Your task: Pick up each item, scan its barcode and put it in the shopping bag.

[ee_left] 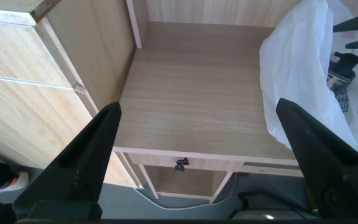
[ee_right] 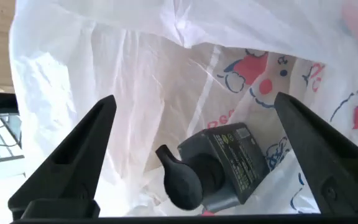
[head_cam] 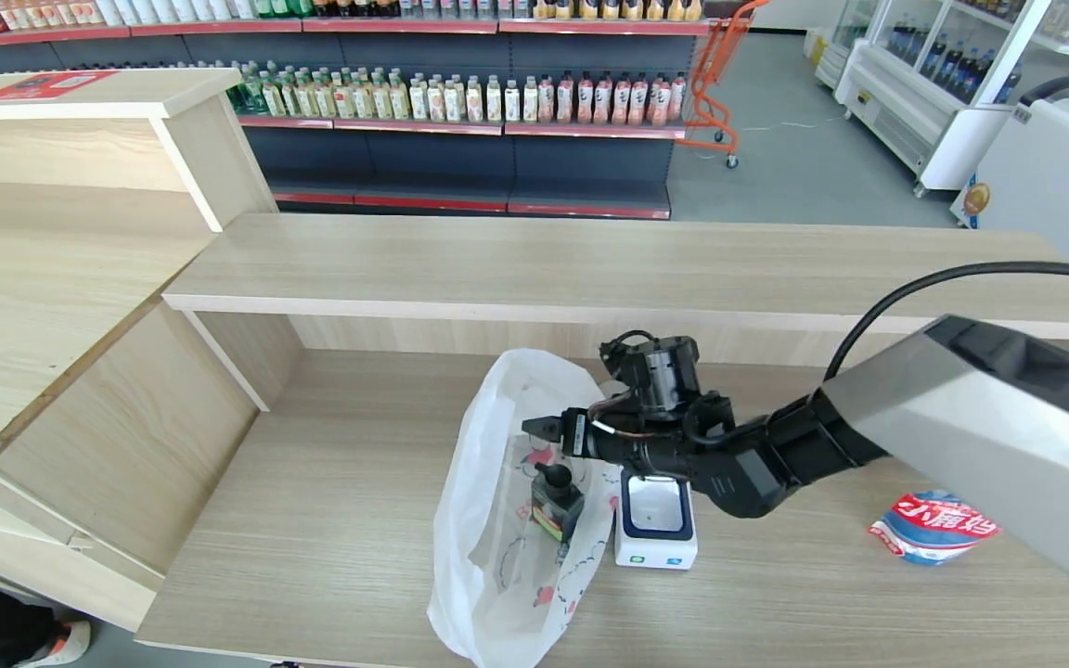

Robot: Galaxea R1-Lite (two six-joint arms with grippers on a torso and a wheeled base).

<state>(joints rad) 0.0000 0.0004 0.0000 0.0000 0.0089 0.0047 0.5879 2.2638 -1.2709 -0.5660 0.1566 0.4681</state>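
Starting out on the left: the left pincer (ee_left: 197,106) hangs over the bench's (head_cam: 330,538) left front corner, its two dark fingers (ee_left: 98,155) spread wide with nothing between them. It's released and well apart from everything else.

Moving along the pale wood bench, here is the shopping bag (head_cam: 488,520), white plastic with red and blue cartoon prints. It lies slumped with its mouth gaping. Down inside it sits a dark bottle (head_cam: 556,506) with a black pump top, roughly upright. From the right wrist view the bottle (ee_right: 222,168) stands just below the pincer, label side in view and pump head towards the camera.

Right above the bag's mouth is the right pincer (head_cam: 548,431), reaching in from the right. Its fingers (ee_right: 92,149) are splayed apart, clear of the bottle and gripping nothing. It's released.

Just beside the bag, on its right, stands the scanner (head_cam: 653,524), a small white box with a blue-framed window on top, partly under the right arm.

Further right, well apart from the scanner, a blue, red and white packet (head_cam: 938,529) lies flat on the bench near the right edge.

Across the back there are shelves of drink bottles (head_cam: 460,97), then an orange trolley (head_cam: 715,83), then glass-fronted coolers (head_cam: 943,65) on the far right.
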